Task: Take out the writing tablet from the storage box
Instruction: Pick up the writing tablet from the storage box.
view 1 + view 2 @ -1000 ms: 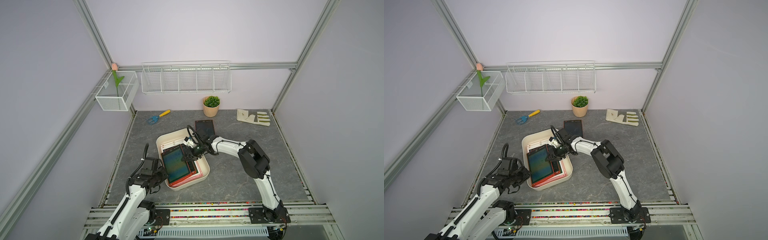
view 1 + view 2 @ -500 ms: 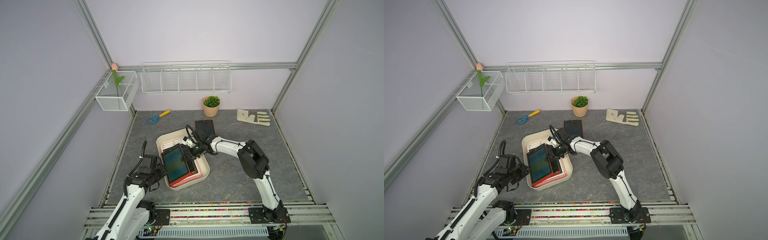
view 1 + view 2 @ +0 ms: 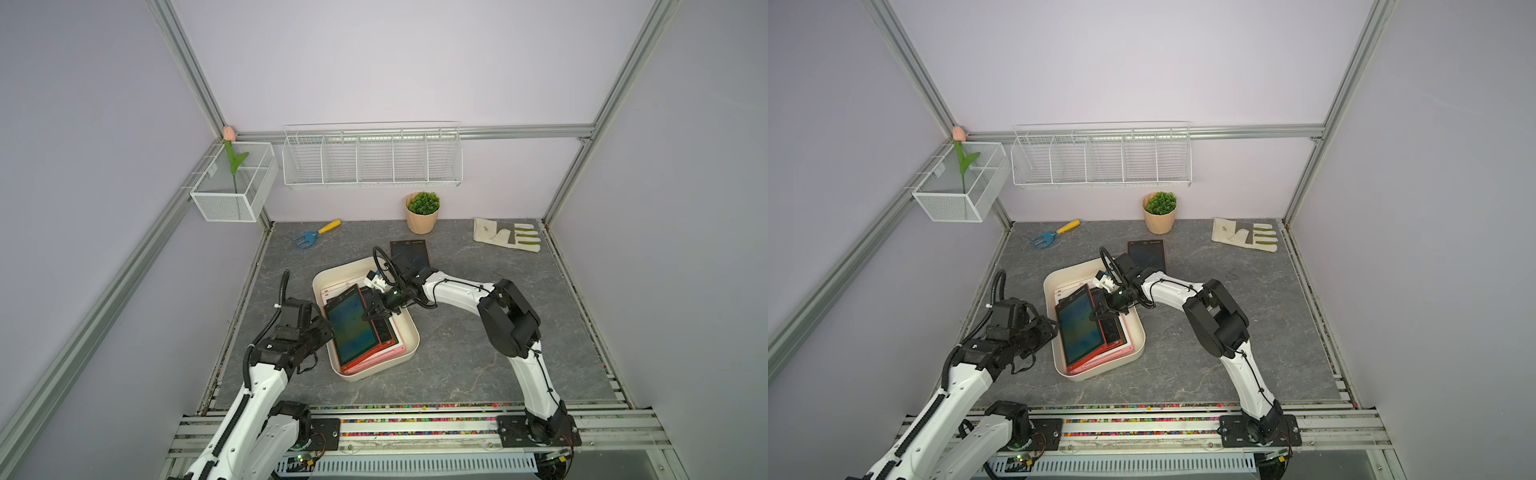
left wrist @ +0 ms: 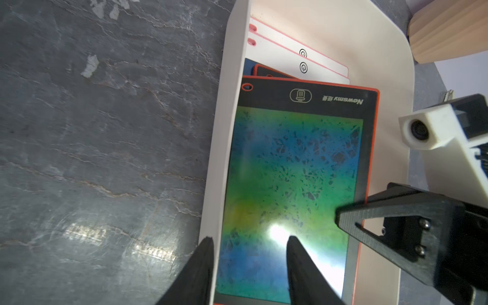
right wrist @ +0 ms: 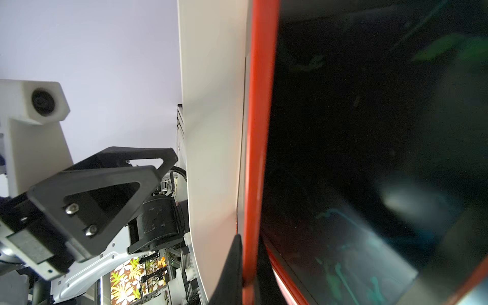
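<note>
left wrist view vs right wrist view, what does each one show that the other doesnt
Only the left wrist view shows the top tablet's whole green-blue screen, the white tablets stacked beneath it, the grey tabletop, and the left gripper open astride the storage box wall.

Only the right wrist view shows the right gripper shut on that tablet's red edge.

Both show the tablet, the cream box wall, and the opposite arm's gripper.

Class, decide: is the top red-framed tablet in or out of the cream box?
In: the top red-framed tablet lies within the cream box, tilted on the stack.
</note>
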`<state>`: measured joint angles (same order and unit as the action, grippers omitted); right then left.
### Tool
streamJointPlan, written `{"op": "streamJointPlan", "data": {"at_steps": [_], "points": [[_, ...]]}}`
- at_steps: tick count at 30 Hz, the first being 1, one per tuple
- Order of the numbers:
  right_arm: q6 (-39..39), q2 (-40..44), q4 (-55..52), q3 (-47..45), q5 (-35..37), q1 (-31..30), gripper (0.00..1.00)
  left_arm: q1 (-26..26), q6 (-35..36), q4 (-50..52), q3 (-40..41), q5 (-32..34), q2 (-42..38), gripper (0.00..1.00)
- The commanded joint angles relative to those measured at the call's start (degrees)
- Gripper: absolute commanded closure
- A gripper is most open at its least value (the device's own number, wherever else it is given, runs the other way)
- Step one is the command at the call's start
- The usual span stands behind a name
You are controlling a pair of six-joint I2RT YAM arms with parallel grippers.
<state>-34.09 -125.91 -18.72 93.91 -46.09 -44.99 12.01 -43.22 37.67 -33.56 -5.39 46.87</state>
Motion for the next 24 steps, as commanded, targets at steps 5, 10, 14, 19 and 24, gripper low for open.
{"op": "streamJointPlan", "data": {"at_steps": [5, 10, 14, 19, 24], "points": [[2.07, 7.10, -1.83, -1.44, 2.96, 2.47, 0.93, -0.32, 2.53, 1.96, -5.37, 0.41, 0.90, 0.54], [1.23, 10.41, -0.61, -2.77, 2.32, 3.48, 0.93, -0.32, 2.81, 0.39, -7.38, -0.85, 0.63, 0.53], [1.39, 13.62, -0.70, -3.96, 2.93, 4.18, 0.93, -0.32, 3.50, -0.88, -8.50, -1.37, 1.02, 0.52], [0.83, 15.88, -0.19, -4.95, 2.79, 5.40, 0.93, -0.32, 3.43, -3.20, -8.80, -3.48, 2.71, 0.52], [-0.85, 17.78, 2.01, -6.77, 1.78, 6.71, 0.93, -0.32, 3.83, -5.85, -8.56, -6.89, 4.78, 0.53]]}}
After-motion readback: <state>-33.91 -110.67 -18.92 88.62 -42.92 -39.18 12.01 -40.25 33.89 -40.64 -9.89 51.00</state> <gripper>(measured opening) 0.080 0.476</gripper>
